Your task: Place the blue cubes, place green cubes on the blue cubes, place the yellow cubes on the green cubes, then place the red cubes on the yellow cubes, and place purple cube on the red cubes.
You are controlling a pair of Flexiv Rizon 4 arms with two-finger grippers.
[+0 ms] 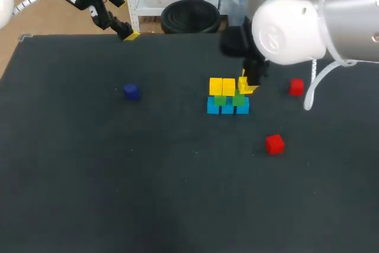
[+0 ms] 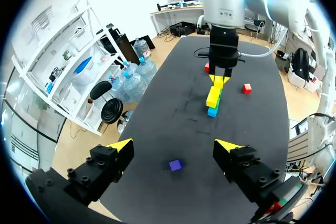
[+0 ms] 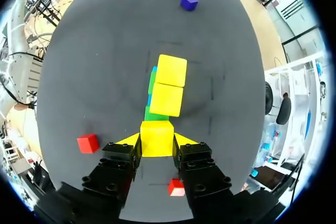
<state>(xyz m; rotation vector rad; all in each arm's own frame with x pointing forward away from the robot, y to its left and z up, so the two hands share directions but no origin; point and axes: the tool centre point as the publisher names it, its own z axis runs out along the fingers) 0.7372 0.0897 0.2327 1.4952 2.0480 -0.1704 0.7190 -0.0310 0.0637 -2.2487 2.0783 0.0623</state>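
Three blue cubes (image 1: 228, 108) sit in a row at mid-table, with green cubes (image 1: 220, 101) on them and two yellow cubes (image 1: 222, 86) on the green. My right gripper (image 1: 247, 85) hangs at the row's right end, shut on a third yellow cube (image 3: 156, 138) just over the uncovered green cube (image 3: 152, 114). Two red cubes (image 1: 296, 87) (image 1: 274, 144) lie to the right of the stack. The purple cube (image 1: 131, 91) lies alone at the left. My left gripper (image 1: 127, 32) is open and empty at the table's back edge, far from the purple cube (image 2: 176, 165).
The black table (image 1: 118, 176) has bare surface across its whole front half. One red cube (image 3: 177, 187) lies to the right of my right gripper, the other red cube (image 3: 87, 143) off to its side.
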